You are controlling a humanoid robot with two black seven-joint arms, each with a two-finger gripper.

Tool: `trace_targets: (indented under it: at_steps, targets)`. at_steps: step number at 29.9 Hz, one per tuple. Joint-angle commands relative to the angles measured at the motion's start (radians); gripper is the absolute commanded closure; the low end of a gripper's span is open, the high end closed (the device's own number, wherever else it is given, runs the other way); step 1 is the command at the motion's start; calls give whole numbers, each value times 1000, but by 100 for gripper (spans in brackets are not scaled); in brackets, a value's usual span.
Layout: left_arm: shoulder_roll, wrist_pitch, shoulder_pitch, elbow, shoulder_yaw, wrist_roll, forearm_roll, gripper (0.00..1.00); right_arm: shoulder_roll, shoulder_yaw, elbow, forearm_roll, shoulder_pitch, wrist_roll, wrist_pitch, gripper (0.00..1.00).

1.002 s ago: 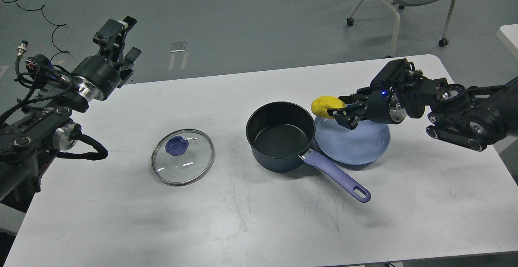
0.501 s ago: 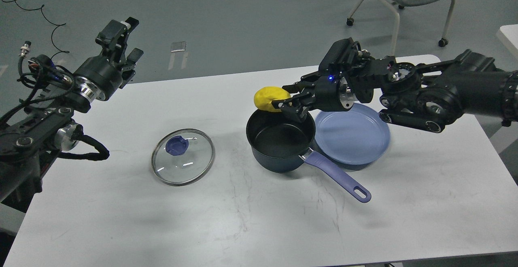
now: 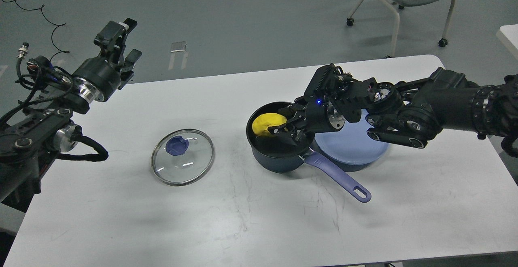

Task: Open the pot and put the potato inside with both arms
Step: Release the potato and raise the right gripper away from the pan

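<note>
Placing step, nearly done: right gripper (image 3: 283, 131) reaching down into the open pot (image 3: 279, 159) from the right, fingers opening around the potato (image 3: 267, 123), which sits at the fingertips, low inside the pot's black interior near the far-left wall. Cannot tell whether the potato already rests on the pot's bottom or hangs just above it.

Next move, judged from this: lift up and back to the right, clear of the steel rim, without nudging the pot.

Potato: smooth, bright yellow, oval, much smaller than the pot. Pot: small, dark navy, with a long lavender handle (image 3: 338, 176) pointing toward the viewer and to the right, below the gripper. Just behind the gripper's wrist, touching or nearly touching the pot, a shallow light-blue plate (image 3: 356, 151).

Glass lid (image 3: 183, 157) with purple knob lying flat on the white table (image 3: 259, 226), well apart to the gripper's left. Left gripper (image 3: 123, 40) raised far to the left beyond the table edge, fingers parted, holding nothing.
</note>
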Motion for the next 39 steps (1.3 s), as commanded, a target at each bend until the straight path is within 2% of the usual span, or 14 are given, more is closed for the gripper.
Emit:
trace_targets:
  at_steps: [1, 8, 17, 19, 20, 22, 25, 30, 39]
  targets:
    - [0, 0, 0, -1, 0, 0, 2, 2, 0, 10, 0, 31, -2, -2, -3, 2]
    - [1, -2, 0, -1, -2, 0, -6, 2, -1, 131, -1, 156, -2, -6, -9, 0]
    - [-7, -14, -3, -3, -32, 0, -77, 2, -77, 498, 6, 739, -5, -16, 11, 0]
    - [-8, -15, -1, -3, -32, 0, -110, 2, -130, 548, 17, 909, -21, -43, 70, 0]
    - [-8, -15, -1, -3, -32, 0, -110, 2, -130, 549, 17, 910, -22, -43, 70, 0]
    - [-5, -34, 2, -5, -32, 0, -146, 2, -211, 600, 20, 1043, -51, -59, 205, 0]
    - [-3, -66, 23, -1, -37, 0, -237, 2, -274, 723, 13, 1181, -135, -74, 343, 0]
    - [-3, -68, 31, -1, -37, 0, -290, 2, -377, 849, 14, 1220, -250, -89, 391, 0]
    - [-5, -68, 37, -3, -37, 0, -293, 2, -471, 878, 43, 1223, -338, -83, 466, 0]
